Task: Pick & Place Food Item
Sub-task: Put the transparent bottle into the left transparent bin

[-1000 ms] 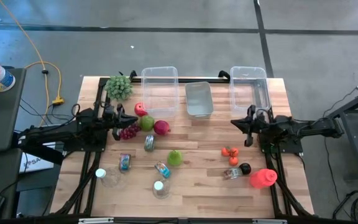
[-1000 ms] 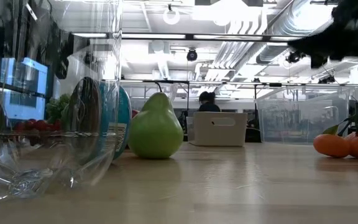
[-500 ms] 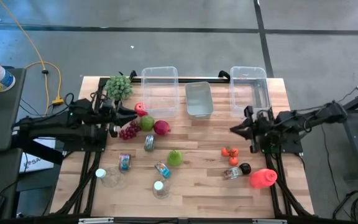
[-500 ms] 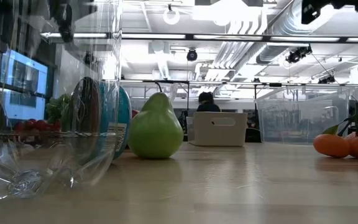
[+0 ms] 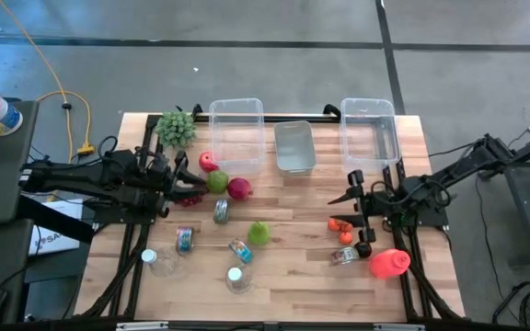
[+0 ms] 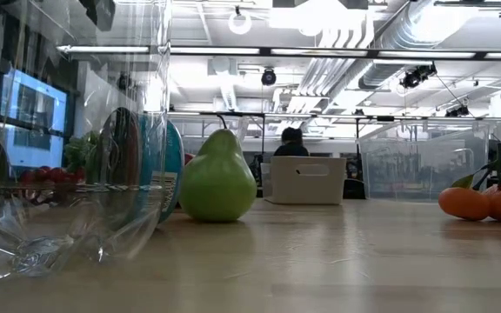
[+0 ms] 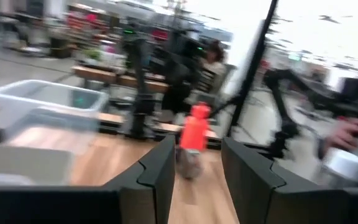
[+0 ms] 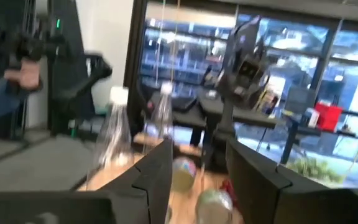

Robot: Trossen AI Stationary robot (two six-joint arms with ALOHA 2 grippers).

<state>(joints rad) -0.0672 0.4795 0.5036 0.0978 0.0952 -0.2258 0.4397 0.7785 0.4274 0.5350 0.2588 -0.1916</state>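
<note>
Food lay scattered across the wooden counter (image 5: 293, 267): a green pear (image 5: 259, 233) near the middle, a cluster of oranges (image 5: 341, 226) to the right, and on the left an apple (image 5: 217, 181), a red fruit (image 5: 239, 189) and grapes (image 5: 191, 195), with a leafy green (image 5: 176, 129) at the back corner. Three bins (image 5: 236, 122) stood along the back edge, none holding food. Bottles and cans lay toward the front, and a red bottle (image 5: 389, 264) sat at the front right. Nothing had been picked up. The left gripper (image 5: 178, 180) hung just beside the grapes and apple, its fingers (image 7: 157, 177) spread a little with nothing between them. The right gripper (image 5: 355, 204) hung over the oranges, fingers likewise parted and empty. The step in hand looked like the approach to a first pick. To do it well, each gripper probably needed to widen further, since the apple and oranges seemed broader than the present gap, then come down centred on one fruit only. The oranges touched each other, so the outermost one was likely the easiest to take without nudging the rest. Round fruit may roll if struck off-centre.
</note>
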